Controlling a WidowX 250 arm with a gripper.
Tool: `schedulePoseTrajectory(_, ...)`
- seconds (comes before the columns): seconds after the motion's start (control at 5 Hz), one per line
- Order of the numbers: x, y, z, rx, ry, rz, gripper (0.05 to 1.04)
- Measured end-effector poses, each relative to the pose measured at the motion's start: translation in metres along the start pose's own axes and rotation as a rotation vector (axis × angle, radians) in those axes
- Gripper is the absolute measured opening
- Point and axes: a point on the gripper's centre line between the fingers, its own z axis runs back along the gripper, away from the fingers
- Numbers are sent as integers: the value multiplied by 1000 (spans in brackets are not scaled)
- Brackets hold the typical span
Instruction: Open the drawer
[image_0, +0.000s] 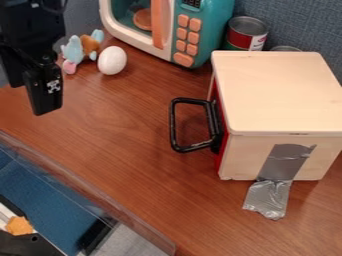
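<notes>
the gripper (27, 101) hangs at the upper left, its two fingers parted by a gap, well apart from the drawer (220, 149). the drawer's red front and black handle (175, 125) lie right of it, on the wooden box's (277, 92) left side.

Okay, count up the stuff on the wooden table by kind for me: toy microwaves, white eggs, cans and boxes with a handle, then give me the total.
Toy microwave: 1
White egg: 1
Cans: 2, a red-and-white can and what looks like a mostly hidden can
Box with a handle: 1
Total: 5
</notes>
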Motion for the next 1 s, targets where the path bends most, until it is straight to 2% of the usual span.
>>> schedulePoseTrajectory(0.2, 0, -1, -4, -10, 10, 11, 1000)
schedulePoseTrajectory(0.4, 22, -13, -15, -27, 8, 101, 1000)
schedulePoseTrajectory(0.8, 67, -26, -28, -44, -59, 382, 1000)
schedulePoseTrajectory(1.0, 87, -32, -32, -35, -104, 476, 1000)
